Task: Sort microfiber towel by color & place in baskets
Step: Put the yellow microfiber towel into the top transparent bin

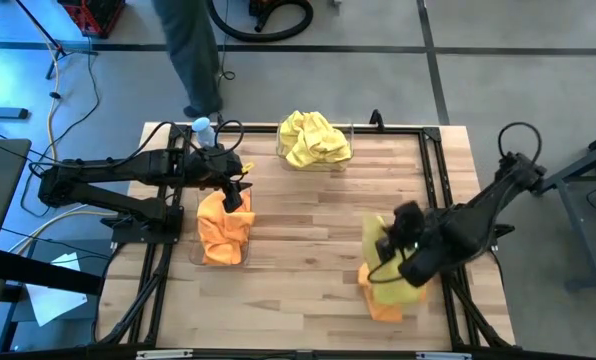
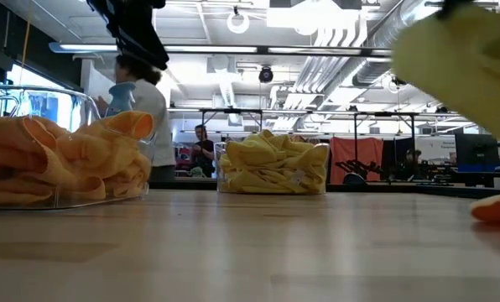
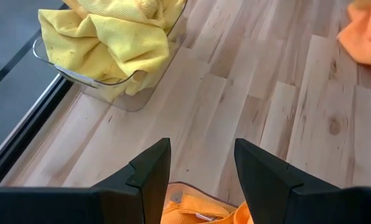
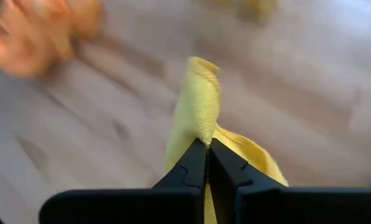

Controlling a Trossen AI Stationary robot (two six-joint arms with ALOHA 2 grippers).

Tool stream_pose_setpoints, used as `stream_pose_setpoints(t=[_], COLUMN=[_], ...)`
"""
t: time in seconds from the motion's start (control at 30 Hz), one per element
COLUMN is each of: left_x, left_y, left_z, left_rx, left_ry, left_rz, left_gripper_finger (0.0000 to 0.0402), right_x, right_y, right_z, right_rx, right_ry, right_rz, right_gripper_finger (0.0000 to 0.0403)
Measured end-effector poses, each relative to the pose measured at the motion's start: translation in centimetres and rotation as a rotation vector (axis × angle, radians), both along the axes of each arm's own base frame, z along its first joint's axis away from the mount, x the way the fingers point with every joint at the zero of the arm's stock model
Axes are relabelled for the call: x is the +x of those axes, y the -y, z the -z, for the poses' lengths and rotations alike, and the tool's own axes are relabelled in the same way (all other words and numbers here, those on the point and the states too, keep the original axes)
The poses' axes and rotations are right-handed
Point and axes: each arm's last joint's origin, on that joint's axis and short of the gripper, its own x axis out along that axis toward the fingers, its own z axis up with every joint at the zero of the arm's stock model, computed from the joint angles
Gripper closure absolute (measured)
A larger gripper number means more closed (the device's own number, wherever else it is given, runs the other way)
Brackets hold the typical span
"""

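Yellow towel pinched tight between shut right fingers, lifted off bench. Orange towel left lying just below. Left fingers held part open, empty, above orange-filled basket.

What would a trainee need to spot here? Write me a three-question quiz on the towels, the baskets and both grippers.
1. True or false: the right gripper is shut on a yellow towel.
2. Which colour fills the basket under the left gripper? A) yellow B) orange C) both
3. Fill in: an ______ towel lies loose on the table near the right arm.

Key
1. True: the fingers pinch a yellow fold, lifted off the wood.
2. B: orange cloth fills it; the far basket holds yellow cloth. The left gripper hangs open above it, holding nothing.
3. orange
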Motion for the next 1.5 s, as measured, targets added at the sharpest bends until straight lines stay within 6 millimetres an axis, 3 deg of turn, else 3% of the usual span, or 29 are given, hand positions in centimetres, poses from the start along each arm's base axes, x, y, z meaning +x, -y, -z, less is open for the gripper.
stream_pose_setpoints(t=[0.13, 0.33, 0.57, 0.83, 0.97, 1.13, 1.3, 1.5], left_x=[0.1, 0.3, 0.6, 0.7, 0.6, 0.5, 0.4, 0.2], left_y=[0.0, -0.1, -0.2, -0.7, -1.0, -1.5, -2.0, -2.5], left_z=[-0.1, -0.3, -0.8, -1.1, -1.1, -1.1, -1.1, -1.1], left_rx=[0.002, 0.014, 0.052, 0.098, 0.101, 0.113, 0.116, 0.119], left_ry=[0.012, 0.041, 0.095, 0.124, 0.122, 0.119, 0.117, 0.114], left_rz=[0.000, -0.009, -0.045, -0.108, -0.127, -0.162, -0.187, -0.213], left_gripper_finger=[0.0234, 0.0234, 0.0234, 0.0234, 0.0234, 0.0234, 0.0234, 0.0234], right_x=[0.8, 2.8, 5.2, 6.9, 7.8, 9.8, 11.5, 11.1], right_y=[2.3, 6.7, 13.6, 22.2, 25.3, 28.8, 31.6, 33.6], right_z=[-3.5, -8.0, -12.6, -16.0, -16.2, -14.1, -11.2, -9.1], right_rx=[-0.160, -0.378, -0.557, -0.702, -0.744, -0.721, -0.724, -0.807], right_ry=[0.101, 0.108, 0.140, 0.410, 0.508, 0.473, 0.311, -0.053], right_rz=[-0.026, -0.040, -0.068, -0.177, -0.215, -0.229, -0.199, -0.070], right_gripper_finger=[0.0402, 0.0402, 0.0402, 0.0403, 0.0403, 0.0403, 0.0403, 0.0403])
